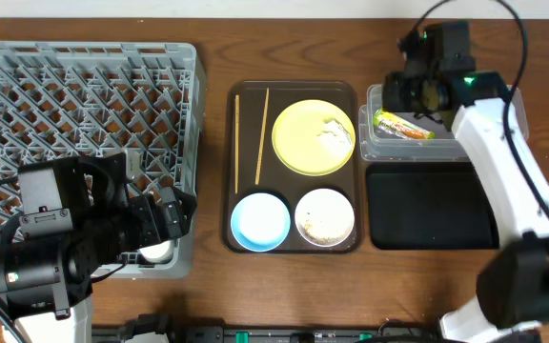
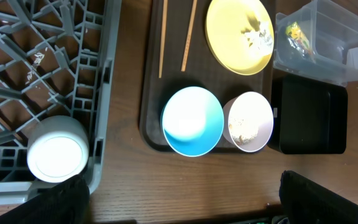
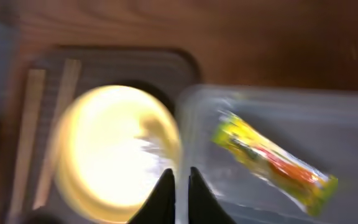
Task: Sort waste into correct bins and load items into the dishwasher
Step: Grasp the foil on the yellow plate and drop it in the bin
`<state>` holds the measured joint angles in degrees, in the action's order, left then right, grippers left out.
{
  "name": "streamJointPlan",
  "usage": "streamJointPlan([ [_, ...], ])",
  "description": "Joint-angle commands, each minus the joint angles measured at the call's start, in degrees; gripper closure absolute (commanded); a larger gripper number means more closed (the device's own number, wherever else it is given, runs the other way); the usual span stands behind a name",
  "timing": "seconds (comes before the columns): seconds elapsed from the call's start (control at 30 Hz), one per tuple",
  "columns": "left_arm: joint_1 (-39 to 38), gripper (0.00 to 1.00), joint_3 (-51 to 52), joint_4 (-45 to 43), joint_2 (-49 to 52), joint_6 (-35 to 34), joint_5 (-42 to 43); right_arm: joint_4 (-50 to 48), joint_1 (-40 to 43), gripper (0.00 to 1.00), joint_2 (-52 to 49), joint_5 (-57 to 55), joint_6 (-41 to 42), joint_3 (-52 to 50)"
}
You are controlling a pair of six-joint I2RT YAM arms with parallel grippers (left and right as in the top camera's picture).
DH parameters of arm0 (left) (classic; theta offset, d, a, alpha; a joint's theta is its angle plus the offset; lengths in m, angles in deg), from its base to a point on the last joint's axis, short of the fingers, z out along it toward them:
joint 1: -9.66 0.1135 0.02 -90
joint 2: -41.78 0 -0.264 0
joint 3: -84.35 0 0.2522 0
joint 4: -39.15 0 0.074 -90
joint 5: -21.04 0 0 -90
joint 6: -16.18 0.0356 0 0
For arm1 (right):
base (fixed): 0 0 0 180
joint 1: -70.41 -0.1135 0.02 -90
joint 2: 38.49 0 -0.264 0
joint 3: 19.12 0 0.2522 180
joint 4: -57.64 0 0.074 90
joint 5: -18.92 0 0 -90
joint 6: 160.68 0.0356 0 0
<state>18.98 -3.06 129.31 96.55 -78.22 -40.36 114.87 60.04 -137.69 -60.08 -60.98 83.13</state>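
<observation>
The grey dish rack (image 1: 84, 67) fills the left; an upturned white cup or bowl (image 2: 58, 155) sits in its near corner. On the brown tray (image 1: 229, 191) lie two chopsticks (image 1: 261, 133), a yellow plate (image 1: 298, 133) with a crumpled tissue (image 1: 334, 135), a blue bowl (image 1: 259, 221) and a white bowl (image 1: 325, 200) holding rice scraps (image 1: 327, 227). The green-and-orange wrapper (image 1: 403, 126) lies in the clear tub (image 1: 379, 148); it also shows in the blurred right wrist view (image 3: 272, 158). My right gripper (image 3: 180, 180) is shut and empty above the tub's left rim. My left gripper (image 2: 179, 205) is open and empty beside the rack's corner.
The black tray (image 1: 432, 205) lies just in front of the clear tub, right of the brown tray. Bare wooden table (image 2: 185, 180) lies under the left gripper, between the rack and the brown tray's front edge.
</observation>
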Motion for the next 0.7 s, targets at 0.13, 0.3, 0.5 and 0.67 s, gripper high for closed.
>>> streamJointPlan([
  [0.13, 0.24, 0.02, -0.85, 0.0, 0.0, 0.94, 0.74, -0.11, -13.38, 0.32, -7.52, -11.52, -0.35, -1.86],
  [0.3, 0.24, 0.02, -0.85, 0.0, 0.0, 0.94, 0.76, -4.63, -16.39, 0.28, -15.63, -25.33, -0.37, -1.86],
  [0.5, 0.24, 0.02, -0.85, 0.0, 0.0, 0.96, 0.74, -7.67, -15.89, 0.4, -22.18, -22.75, -0.37, -1.86],
  [0.67, 0.24, 0.02, -0.85, 0.0, 0.0, 0.94, 0.76, -6.1, -16.37, 0.98, -24.55, -15.52, -0.39, -1.86],
])
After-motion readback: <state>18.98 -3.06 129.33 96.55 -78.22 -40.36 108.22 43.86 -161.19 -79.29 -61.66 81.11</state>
